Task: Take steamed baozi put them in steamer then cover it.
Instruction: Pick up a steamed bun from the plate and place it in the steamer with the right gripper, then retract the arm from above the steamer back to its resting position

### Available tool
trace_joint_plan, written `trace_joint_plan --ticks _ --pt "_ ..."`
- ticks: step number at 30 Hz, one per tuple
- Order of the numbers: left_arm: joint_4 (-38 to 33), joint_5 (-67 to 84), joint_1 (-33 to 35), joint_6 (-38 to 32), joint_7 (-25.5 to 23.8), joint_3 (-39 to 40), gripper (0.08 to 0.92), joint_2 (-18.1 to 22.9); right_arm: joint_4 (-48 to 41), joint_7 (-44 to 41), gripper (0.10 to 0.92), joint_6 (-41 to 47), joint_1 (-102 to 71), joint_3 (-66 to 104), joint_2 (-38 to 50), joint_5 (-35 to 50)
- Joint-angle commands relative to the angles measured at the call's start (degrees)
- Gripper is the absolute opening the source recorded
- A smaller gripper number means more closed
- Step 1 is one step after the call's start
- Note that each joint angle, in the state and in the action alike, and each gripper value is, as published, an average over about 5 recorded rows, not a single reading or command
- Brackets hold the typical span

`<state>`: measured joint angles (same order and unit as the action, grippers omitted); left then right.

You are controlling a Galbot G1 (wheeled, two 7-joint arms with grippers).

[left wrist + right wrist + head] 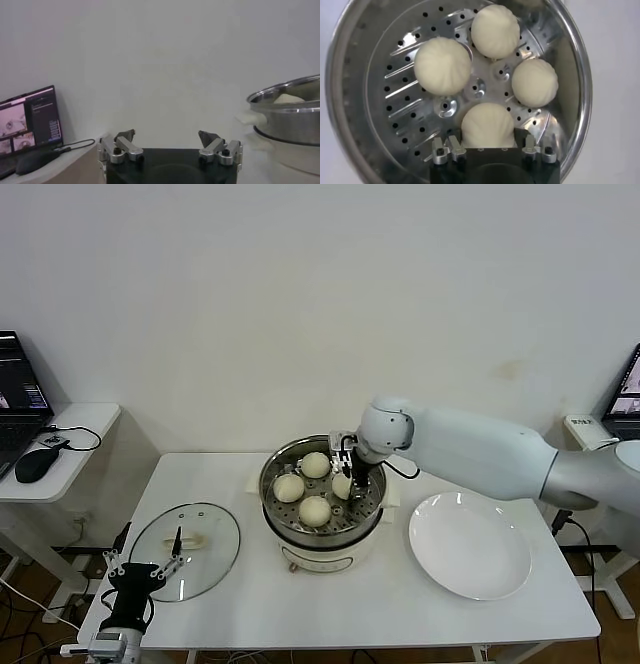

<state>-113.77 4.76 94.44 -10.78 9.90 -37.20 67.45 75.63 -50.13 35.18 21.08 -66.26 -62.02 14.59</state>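
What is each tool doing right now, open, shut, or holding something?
Left tool: open, empty, parked near the glass lid.
Right tool: inside the steamer, straddling the fourth baozi; whether it grips cannot be told.

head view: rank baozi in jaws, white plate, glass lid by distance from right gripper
1. Baozi, between the fingers of the right gripper, inside the steamer.
2. White plate, on the table to the steamer's right.
3. Glass lid, far left, by the left gripper.
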Motion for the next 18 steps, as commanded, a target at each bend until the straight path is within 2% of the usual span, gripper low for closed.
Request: trace_joint_plan --ticks 1,5,9,14,18 --pt "-0.2 0.0 0.0 0.0 0.0 -0.1 0.823 -0.1 2.0 0.9 0.733 0.5 -0.2 2.0 1.8 0.5" --pt "-0.2 0.1 0.0 0.1 0.0 -0.3 0.823 -0.1 5.8 1.9 0.81 0.6 0.7 5.1 5.7 2.4" --pt "-0.5 0.3 0.0 0.1 0.0 -0.4 0.823 -0.2 10.4 7.4 0.822 0.6 0.1 7.7 10.7 4.9" --pt "-0.9 0.4 0.1 0.2 0.0 -0.4 0.823 -0.3 19.1 24.3 0.823 -2.6 -5.5 11.8 20.3 11.8" --pt "-0.9 0.4 0.2 0.2 0.0 -0.4 0.823 -0.4 25.0 38.1 0.823 -10.3 -17.6 19.6 27.9 13.1"
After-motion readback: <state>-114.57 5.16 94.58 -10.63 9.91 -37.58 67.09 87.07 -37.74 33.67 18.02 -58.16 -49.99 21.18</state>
